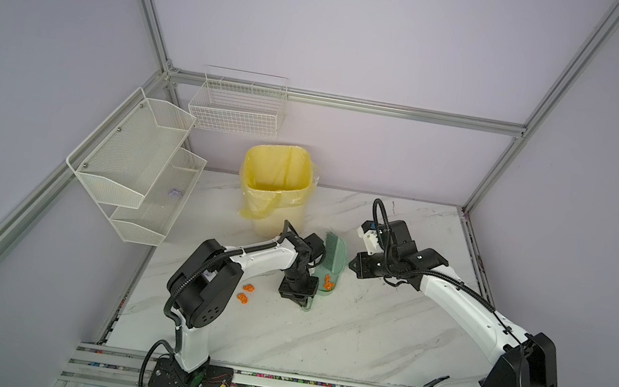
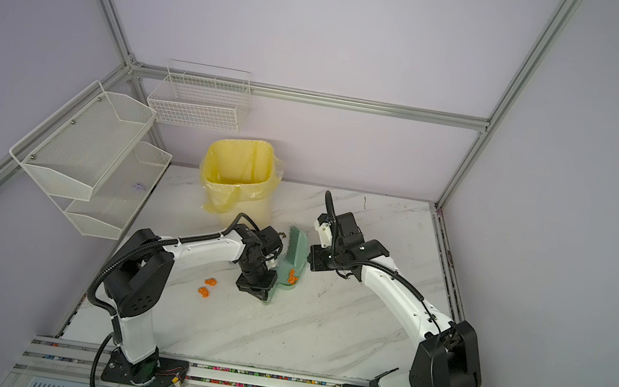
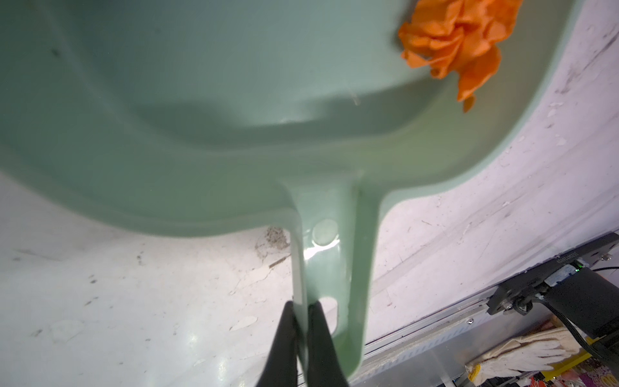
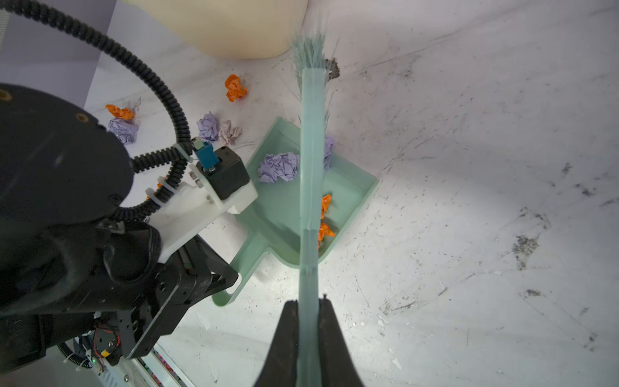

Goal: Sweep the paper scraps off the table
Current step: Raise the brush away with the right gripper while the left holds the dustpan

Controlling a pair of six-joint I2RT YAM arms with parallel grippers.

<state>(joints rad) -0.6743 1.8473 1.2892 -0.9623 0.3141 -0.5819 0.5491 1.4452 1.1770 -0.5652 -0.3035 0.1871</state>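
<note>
The green dustpan holds orange and lilac paper scraps.

Both top views look steeply down from high at the front onto the whole worktop, shifted slightly sideways apart. The left wrist view sits close over the dustpan; the right wrist view, farther off, looks along the brush onto that dustpan.
</note>
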